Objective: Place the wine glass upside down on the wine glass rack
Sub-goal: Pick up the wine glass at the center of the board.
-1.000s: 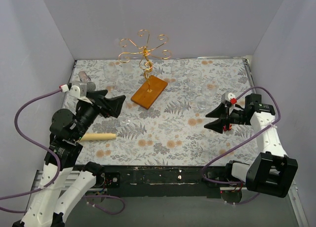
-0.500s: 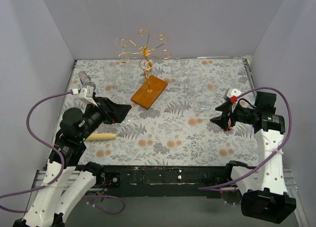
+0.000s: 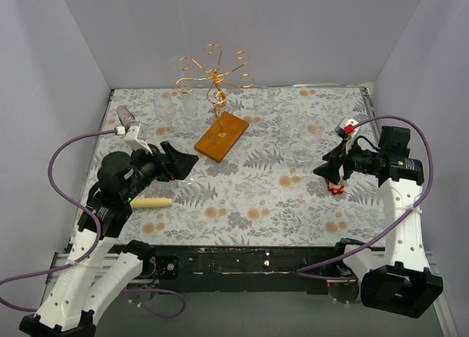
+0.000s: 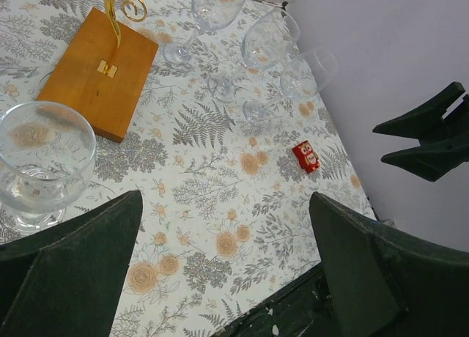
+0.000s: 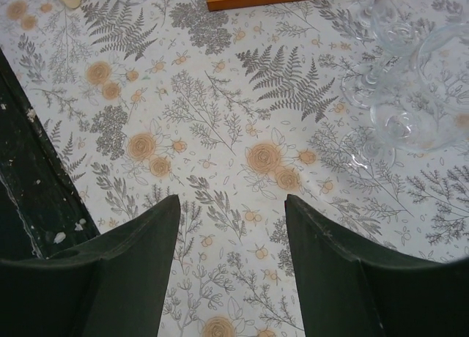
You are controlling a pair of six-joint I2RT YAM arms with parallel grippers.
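— Fingers of the left gripper stand spread wide. Only the flowered tablecloth shows between them, so they grasp nothing.

— And the right gripper?

— Its dark wedge fingers are parted as well and hold nothing. It hangs above the cloth near the table's right side, pointing left.

— Where does the wine glass sit?

— Upright on its foot on the cloth, just beyond the left gripper's left finger. It is close to the near corner of the wooden base and is not yet on the wine glass rack.

— How does the rack stand?

— The flat orange-brown base lies at an angle toward the back of the table. The gold wire tree rises from it, with curled arms spreading at the top.

— Anything else nearby?

— More clear glasses stand upright past the base, toward the back wall and the right side. Two of them are near the right gripper in its wrist view. A pale wooden stick lies beside the left arm.

— Any writing to read?

— One small red box lies on the cloth close under the right gripper. It carries an owl face, but any lettering on it is too small to make out.
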